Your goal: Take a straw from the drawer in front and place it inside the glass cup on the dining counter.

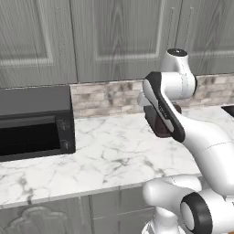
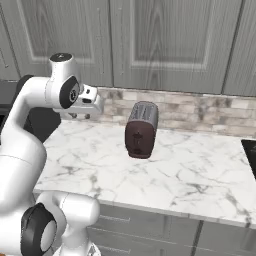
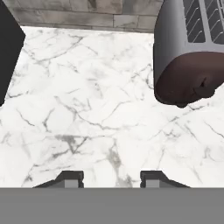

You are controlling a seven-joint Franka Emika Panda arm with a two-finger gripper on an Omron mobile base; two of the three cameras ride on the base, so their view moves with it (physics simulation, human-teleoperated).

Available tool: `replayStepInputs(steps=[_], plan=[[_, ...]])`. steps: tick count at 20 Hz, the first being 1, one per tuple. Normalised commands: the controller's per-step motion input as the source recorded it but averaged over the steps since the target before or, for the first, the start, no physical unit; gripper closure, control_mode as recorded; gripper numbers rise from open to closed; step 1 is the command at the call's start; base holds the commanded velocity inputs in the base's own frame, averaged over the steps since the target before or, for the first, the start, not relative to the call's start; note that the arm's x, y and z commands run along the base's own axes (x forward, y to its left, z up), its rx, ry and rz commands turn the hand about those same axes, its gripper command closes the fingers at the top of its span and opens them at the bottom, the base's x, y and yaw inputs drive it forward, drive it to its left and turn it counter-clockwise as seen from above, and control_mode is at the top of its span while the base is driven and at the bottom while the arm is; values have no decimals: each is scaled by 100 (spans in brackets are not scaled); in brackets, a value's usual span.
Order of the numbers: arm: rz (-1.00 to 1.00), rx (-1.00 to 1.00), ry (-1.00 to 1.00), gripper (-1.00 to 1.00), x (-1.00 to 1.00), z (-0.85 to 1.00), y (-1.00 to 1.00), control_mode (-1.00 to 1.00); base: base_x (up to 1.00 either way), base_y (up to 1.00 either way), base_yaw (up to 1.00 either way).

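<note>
My gripper (image 3: 111, 179) hangs above the marble worktop (image 3: 87, 109), open, with only bare marble showing between its two tips. From the right base view the hand (image 2: 84, 106) sits high over the worktop's back left, to the left of the toaster. Under the worktop's front edge, a grey drawer front (image 2: 145, 225) is shut. The straw, the glass cup and the dining counter are out of view.
A dark-ended grey toaster (image 2: 141, 130) stands on the worktop near the brick backsplash (image 2: 190, 107), close to the hand's right. A black microwave (image 1: 32, 123) fills the left end. Grey wall cabinets (image 1: 114, 36) hang above. A dark hob edge (image 2: 250, 155) shows at far right.
</note>
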Motion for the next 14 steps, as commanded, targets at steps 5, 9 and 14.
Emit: replayStepInputs(steps=[5, 9, 14], plan=[[0, 0, 0, -100, 0, 0, 0, 100, -27, -1, 0], [0, 0, 0, -100, 0, 0, 0, 100, -98, -27, 0], [0, 0, 0, -100, 0, 0, 0, 100, -61, -39, 0]])
